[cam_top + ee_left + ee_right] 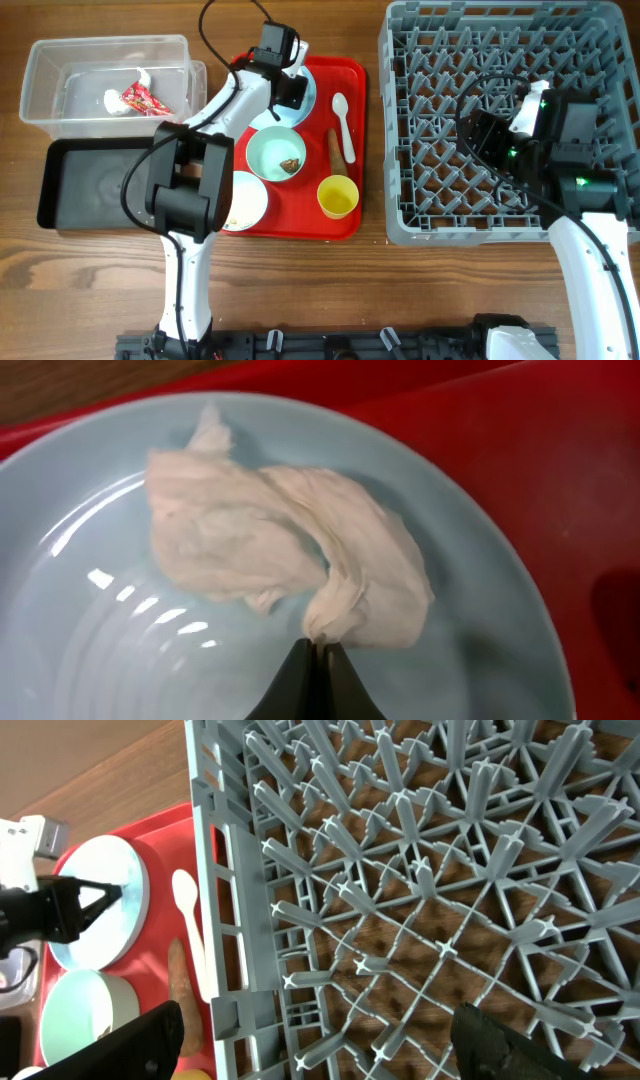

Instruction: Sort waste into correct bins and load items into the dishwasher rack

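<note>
L fingers [318, 665] pinched narrow on tissue [270, 540] edge; tissue lies on blue plate [490, 620], on red tray [560, 460]. R fingers [505, 1045] wide, empty, over rack [420, 870]. Risk: thin edge grip, so tissue may slip or tear on lift, falling short of tub [50, 60].

Grey rack [205, 850] beside red tray [170, 840] with pale blue plate [115, 935], white spoon [185, 895]

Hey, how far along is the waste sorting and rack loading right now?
Done: the red-and-white wrapper lies in the clear tub. In hand: the left gripper is shut on the white tissue on the plate. Left: brown lump, carrot stick, rice, then every dish; the rack holds nothing, the right gripper open above it.
</note>
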`<state>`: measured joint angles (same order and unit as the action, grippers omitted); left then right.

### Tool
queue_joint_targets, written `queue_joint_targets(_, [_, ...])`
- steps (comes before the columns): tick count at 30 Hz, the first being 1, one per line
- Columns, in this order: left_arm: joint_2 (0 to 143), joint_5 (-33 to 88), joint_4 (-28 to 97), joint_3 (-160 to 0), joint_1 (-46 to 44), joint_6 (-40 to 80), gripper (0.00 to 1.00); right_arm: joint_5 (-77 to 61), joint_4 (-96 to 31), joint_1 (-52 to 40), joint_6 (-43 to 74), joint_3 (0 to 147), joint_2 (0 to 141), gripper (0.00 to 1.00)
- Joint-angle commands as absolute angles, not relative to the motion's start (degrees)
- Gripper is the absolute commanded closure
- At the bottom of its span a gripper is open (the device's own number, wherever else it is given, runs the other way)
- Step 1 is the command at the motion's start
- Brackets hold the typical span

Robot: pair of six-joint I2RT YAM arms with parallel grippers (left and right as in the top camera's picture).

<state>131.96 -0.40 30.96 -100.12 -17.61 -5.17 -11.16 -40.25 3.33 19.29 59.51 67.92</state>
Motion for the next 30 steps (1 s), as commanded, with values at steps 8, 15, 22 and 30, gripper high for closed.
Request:
queue_joint_targets(8, [107.4, -6.1, 45.1, -102.1, -7.5, 6.3, 0.96, -12.1, -39.9, 3.4, 19.7, 60.4, 68.2, 0.13])
queue_joint_targets(15, [110.4, -5.8, 52.9, -98.4, 7.5, 15.5, 0.96, -12.1, -39.9, 3.4, 20.2, 60.4, 68.2, 0.13])
queue_joint_targets(22, [112.7, -5.4, 51.0, -98.2, 9.4, 15.2, 0.11, -12.1, -39.9, 3.4, 20.1, 60.4, 68.2, 0.13])
queue_joint_targets(30, [101.6, 11.2, 57.2, -99.1, 7.1, 5.9, 0.11, -12.1, -39.3, 3.4, 20.1, 60.4, 68.2, 0.12])
